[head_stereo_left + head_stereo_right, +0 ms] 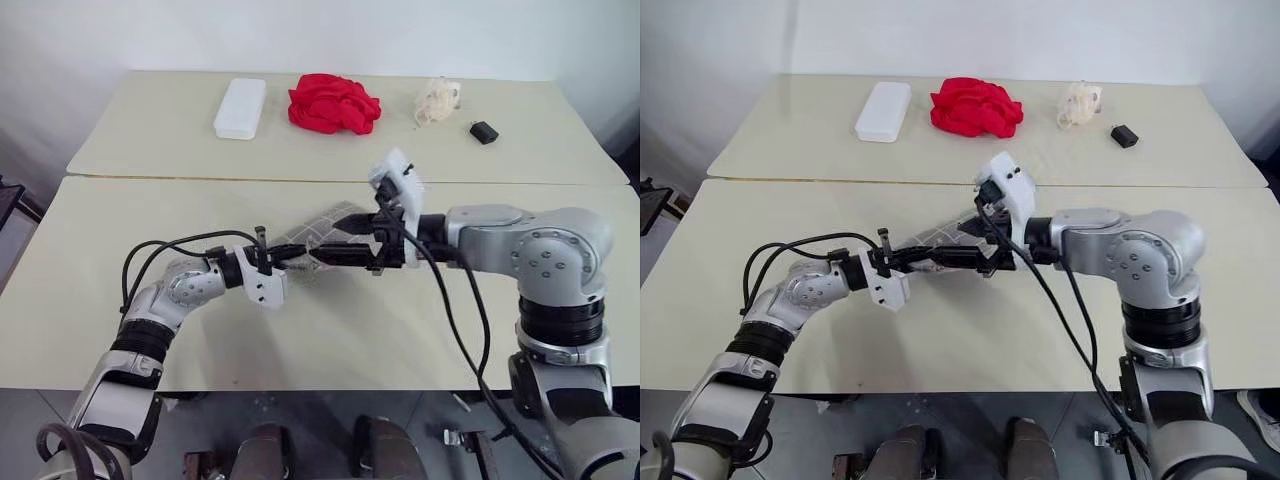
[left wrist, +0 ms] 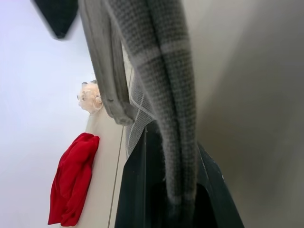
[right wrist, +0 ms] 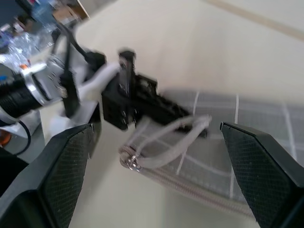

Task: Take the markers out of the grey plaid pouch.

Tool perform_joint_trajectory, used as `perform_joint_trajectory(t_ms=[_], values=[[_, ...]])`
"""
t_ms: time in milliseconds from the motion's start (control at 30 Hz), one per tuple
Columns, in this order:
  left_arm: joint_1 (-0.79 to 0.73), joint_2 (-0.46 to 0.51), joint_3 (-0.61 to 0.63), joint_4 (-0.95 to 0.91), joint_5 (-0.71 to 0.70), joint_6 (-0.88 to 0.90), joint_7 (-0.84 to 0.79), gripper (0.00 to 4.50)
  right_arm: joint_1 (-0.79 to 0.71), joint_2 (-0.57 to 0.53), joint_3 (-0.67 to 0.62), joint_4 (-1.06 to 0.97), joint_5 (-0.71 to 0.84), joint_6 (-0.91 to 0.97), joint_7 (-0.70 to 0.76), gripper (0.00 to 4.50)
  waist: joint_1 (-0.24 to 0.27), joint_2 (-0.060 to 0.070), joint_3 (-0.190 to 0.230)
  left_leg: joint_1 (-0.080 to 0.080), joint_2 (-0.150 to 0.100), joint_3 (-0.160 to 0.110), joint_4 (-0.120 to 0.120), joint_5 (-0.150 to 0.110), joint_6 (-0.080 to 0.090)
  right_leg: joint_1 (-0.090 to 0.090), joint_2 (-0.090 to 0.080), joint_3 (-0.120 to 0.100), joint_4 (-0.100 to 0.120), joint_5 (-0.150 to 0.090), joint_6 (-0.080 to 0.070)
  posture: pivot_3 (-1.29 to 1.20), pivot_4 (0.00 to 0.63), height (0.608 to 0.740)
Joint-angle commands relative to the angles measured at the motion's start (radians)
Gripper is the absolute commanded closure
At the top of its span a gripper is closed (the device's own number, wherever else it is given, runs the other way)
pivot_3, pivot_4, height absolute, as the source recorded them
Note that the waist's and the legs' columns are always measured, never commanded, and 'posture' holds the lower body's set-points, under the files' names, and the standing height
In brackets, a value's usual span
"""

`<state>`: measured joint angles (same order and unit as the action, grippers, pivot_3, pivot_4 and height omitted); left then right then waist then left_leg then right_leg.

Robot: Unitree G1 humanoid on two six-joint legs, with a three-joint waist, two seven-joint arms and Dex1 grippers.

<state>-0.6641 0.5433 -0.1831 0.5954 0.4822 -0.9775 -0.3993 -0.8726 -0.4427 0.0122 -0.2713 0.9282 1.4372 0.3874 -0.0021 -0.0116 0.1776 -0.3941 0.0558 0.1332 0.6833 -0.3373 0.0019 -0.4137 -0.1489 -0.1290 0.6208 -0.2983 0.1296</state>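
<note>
On the near beige table (image 1: pixel 100 330), the left gripper (image 1: pixel 923 256) is clamped on the pouch (image 1: pixel 945 236) edge, while the right gripper (image 3: pixel 156 142) hangs over it with fingers spread.

Both arms are built of silver-grey metal segments with black ribbed rings at the joints. The right arm's rounded shoulder housing carries small dark screws. Black cables loop loosely along each forearm. A white plastic bracket sits at each wrist, ahead of a black left end effector (image 1: pixel 292 255) and right end effector (image 3: pixel 156 156) with textured fingers.
</note>
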Motion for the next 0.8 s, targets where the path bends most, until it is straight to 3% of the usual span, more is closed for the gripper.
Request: perform_joint_trajectory(t_ms=[33,333,367,467,800], values=[[-0.015,0.014,-0.007,-0.028,0.006,-0.003,0.040,4.50,0.000,0.037,-0.049,0.006,0.008,0.060,-0.037,0.03,-0.001,0.000,0.000,0.000,0.000,0.000,0.000,0.000,0.000,0.000,0.000,0.000,0.000,0.000,0.000,0.00,0.150,0.740],[0.001,0.035,-0.028,-0.054,0.005,0.005,0.064,4.50,0.003,0.252,-0.247,0.119,0.059,0.177,-0.161,0.03,-0.003,0.000,0.000,0.000,0.000,0.000,0.000,0.000,0.000,-0.001,0.000,-0.001,0.000,0.000,0.000,0.00,0.150,0.740],[0.002,0.035,-0.030,-0.056,0.005,0.006,0.066,4.50,-0.003,0.277,-0.274,0.137,0.066,0.177,-0.186,0.20,-0.003,0.000,0.000,0.000,0.000,0.001,0.000,0.000,0.000,-0.001,0.000,-0.001,0.000,0.000,0.000,0.00,0.150,0.740],[0.005,0.035,-0.036,-0.066,0.005,0.009,0.070,4.50,-0.013,0.295,-0.295,0.165,0.080,0.177,-0.223,0.96,-0.003,0.000,0.000,0.000,0.000,0.001,0.000,0.000,0.000,-0.001,0.000,-0.001,0.001,0.000,0.000,0.00,0.150,0.740],[0.013,0.046,-0.030,-0.075,-0.002,0.018,0.077,4.50,-0.031,0.307,-0.350,0.154,0.110,0.166,-0.242,4.43,-0.011,0.000,0.000,-0.001,0.000,0.001,0.000,0.000,0.000,-0.001,0.000,-0.001,0.001,0.000,0.000,0.00,0.150,0.740]])
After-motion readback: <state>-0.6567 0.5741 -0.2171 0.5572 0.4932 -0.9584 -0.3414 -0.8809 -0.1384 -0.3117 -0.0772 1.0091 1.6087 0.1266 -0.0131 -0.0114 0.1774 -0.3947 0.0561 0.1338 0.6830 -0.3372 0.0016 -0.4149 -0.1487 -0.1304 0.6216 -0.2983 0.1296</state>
